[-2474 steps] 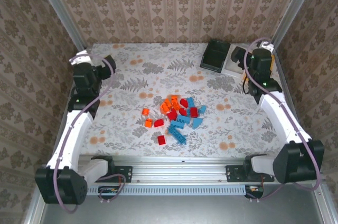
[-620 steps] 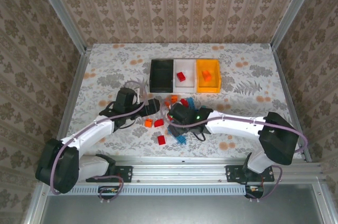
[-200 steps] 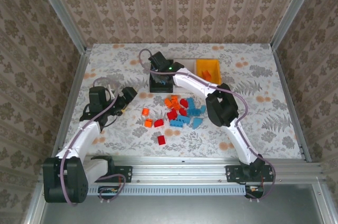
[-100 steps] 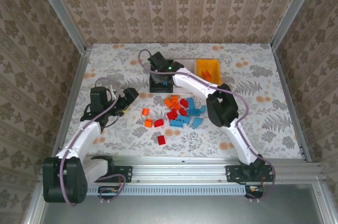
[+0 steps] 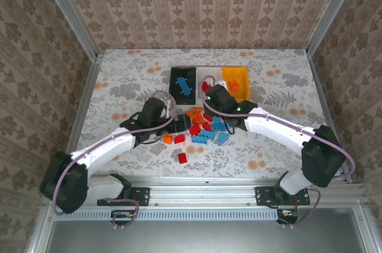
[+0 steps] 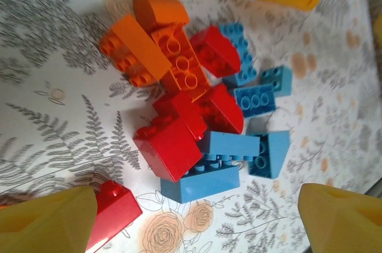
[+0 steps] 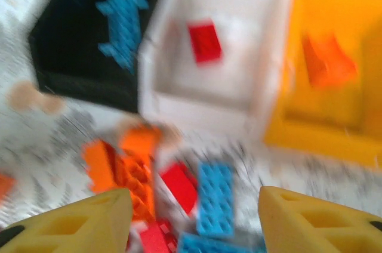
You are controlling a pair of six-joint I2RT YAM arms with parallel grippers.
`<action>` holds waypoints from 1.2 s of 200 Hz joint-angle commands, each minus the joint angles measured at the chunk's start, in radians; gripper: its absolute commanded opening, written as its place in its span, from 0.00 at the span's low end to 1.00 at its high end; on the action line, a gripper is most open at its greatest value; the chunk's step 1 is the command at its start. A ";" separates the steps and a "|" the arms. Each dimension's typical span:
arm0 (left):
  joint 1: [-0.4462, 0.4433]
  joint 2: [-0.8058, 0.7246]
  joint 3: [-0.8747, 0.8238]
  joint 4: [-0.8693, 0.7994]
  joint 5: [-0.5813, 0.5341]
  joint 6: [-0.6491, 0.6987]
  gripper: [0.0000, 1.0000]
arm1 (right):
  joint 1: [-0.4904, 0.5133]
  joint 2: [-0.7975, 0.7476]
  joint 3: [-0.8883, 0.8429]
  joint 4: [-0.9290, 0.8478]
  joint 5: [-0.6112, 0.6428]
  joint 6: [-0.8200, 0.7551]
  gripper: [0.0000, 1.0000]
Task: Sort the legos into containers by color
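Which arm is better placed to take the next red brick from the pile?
Left, probably: the left tool, open, sits low at the pile, a red brick beside one fingertip. The right tool, also open, is nearer the bins.

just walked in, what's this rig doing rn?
Two arms are sorting bricks by colour into three bins. The black bin holds one blue piece, the white bin one red brick, the orange-yellow bin one orange brick. Most bricks lie in a pile on the table in front of the bins. The left gripper and right gripper hang open and empty over it.
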 commanded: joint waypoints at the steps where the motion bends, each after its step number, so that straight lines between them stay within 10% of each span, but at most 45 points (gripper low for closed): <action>1: -0.032 0.057 0.041 0.013 -0.067 0.035 0.89 | -0.011 -0.052 -0.100 -0.055 0.031 0.140 0.68; 107: -0.002 0.022 0.040 -0.119 -0.186 0.117 0.91 | -0.176 0.072 -0.194 0.103 -0.125 0.264 0.60; 240: 0.018 0.007 0.054 -0.160 -0.198 0.135 0.93 | -0.195 0.147 -0.233 0.162 -0.127 0.305 0.27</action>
